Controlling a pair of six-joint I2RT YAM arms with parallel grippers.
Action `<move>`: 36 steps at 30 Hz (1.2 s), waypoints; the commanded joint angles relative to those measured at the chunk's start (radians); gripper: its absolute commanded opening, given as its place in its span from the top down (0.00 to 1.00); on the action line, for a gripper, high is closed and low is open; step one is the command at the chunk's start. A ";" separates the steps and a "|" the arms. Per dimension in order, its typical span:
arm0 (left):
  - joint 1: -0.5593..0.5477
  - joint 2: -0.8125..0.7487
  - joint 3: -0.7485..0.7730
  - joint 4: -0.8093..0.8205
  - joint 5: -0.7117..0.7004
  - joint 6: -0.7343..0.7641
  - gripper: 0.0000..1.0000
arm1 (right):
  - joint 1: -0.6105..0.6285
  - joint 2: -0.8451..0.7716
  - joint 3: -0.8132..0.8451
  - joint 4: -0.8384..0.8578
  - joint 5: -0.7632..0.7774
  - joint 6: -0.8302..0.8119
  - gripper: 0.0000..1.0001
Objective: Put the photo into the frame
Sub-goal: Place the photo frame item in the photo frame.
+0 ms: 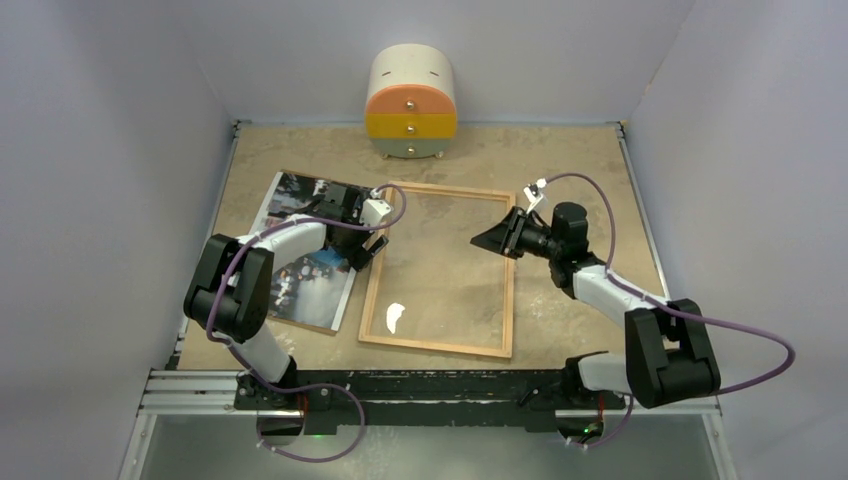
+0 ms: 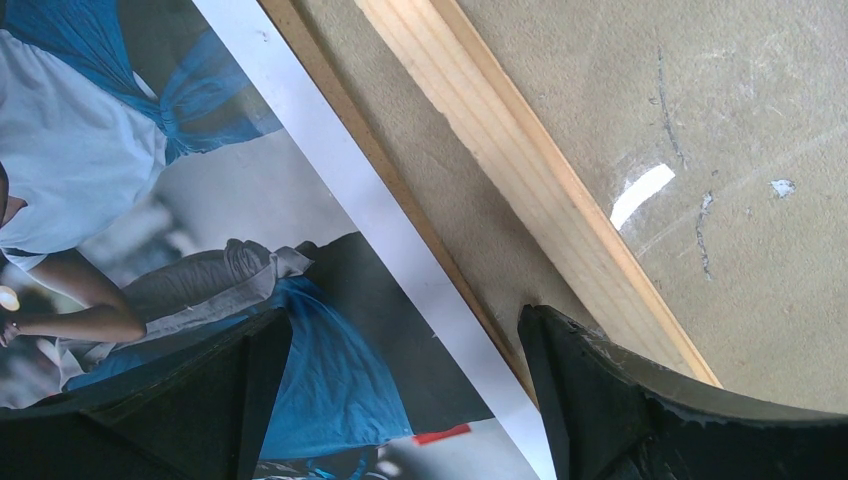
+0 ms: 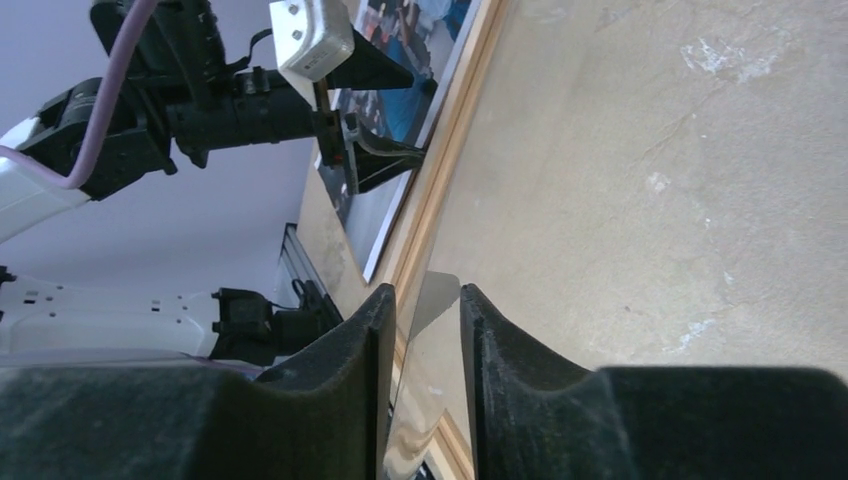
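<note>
From above, my left hand (image 1: 362, 228) hangs low at the seam where the photo (image 1: 300, 285) meets the frame (image 1: 435, 347). The photo lies flat on the bench (image 1: 580, 170), just beside the frame's left rail and partly under my left arm. The frame lies flat in the middle of the bench, with a white glare spot on the clear pane (image 1: 440, 290) inside it. My right hand (image 1: 490, 240) reaches in over the frame's right rail. A round drawer cabinet (image 1: 411, 105) stands at the far wall, well apart from the rest.

From my left wrist, that hand is spread wide and has hold of nothing. One finger (image 2: 150, 410) is over the photo's blue and white print and the other is over the frame's pale wood rail. The photo's white border runs between them, with a thin brown board (image 2: 350, 115) showing under its edge and a strip of bare bench before the rail.

From my right wrist, the fingers (image 3: 340, 390) stand only a narrow way apart, with the shiny edge of the clear pane rising between them. I cannot tell whether they pinch it or merely flank it. Beyond them, my left hand straddles the photo's edge, the frame's far rail beside it.
</note>
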 commanded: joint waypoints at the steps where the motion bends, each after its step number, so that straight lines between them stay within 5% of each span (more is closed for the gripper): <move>1: 0.003 0.002 -0.026 -0.002 0.004 0.018 0.09 | -0.002 0.013 -0.001 -0.021 0.033 -0.044 0.63; 14: 0.004 -0.005 -0.027 -0.001 -0.002 0.023 0.09 | -0.002 0.048 0.058 -0.191 0.112 -0.197 0.25; 21: 0.004 -0.005 -0.030 -0.002 0.002 0.020 0.09 | 0.000 0.081 0.111 -0.332 0.232 -0.284 0.24; 30: 0.004 -0.011 -0.033 -0.002 0.005 0.020 0.09 | -0.002 0.057 0.127 -0.404 0.326 -0.300 0.05; 36: 0.004 -0.011 -0.033 -0.002 0.007 0.019 0.09 | -0.001 0.079 0.148 -0.413 0.331 -0.307 0.01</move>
